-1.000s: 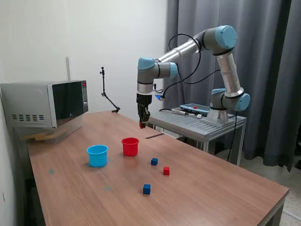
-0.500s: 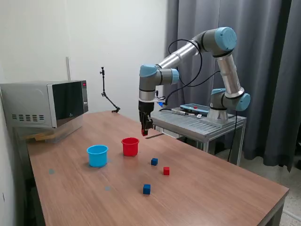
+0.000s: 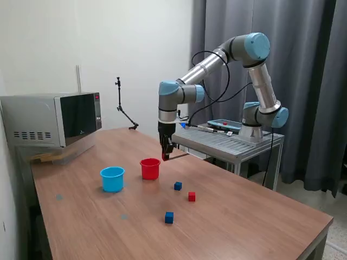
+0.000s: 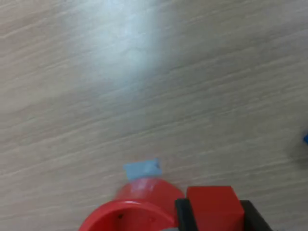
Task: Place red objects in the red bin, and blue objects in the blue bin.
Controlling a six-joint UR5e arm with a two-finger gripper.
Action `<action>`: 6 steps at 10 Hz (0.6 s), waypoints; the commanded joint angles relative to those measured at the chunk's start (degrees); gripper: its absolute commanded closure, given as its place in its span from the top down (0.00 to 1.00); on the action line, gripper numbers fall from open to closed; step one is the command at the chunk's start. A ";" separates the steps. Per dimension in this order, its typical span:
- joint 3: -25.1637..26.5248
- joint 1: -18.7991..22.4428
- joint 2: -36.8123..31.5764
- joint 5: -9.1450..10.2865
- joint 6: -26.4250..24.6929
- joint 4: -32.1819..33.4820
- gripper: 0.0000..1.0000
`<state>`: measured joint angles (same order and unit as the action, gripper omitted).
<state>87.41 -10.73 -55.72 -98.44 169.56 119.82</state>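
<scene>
The gripper point(image 3: 165, 154) hangs above the wooden surface point(image 3: 244, 216), its jaws closed on a red cube point(image 4: 214, 208), which the wrist view shows pinched between the two dark fingers point(image 4: 183, 216). In the exterior view the held cube sits just above and at about 2 o'clock of the red cup point(image 3: 150, 168), close to its rim but not over its opening. The wrist view shows the same cup's rim right beside the held cube, with a small pale blue patch on the wood next to it.

The light blue cup point(image 3: 112, 179) stands at 9 o'clock of the red cup, near but apart. A second red cube point(image 3: 191, 196) lies at about 4 o'clock of the red cup. One dark blue cube point(image 3: 178, 186) rests just beside that red cube, at its 10 o'clock, and another dark blue cube point(image 3: 169, 217) lies at about 7 o'clock of it, nearer the front edge
</scene>
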 commanded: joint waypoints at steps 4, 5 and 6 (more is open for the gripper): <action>-1.71 -2.54 0.08 -0.17 0.68 0.59 0.00; -2.15 -2.72 0.08 -0.17 0.68 0.59 0.00; -2.42 -2.89 0.08 -0.17 0.95 0.59 0.00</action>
<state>85.55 -13.34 -55.64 -98.59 170.28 120.38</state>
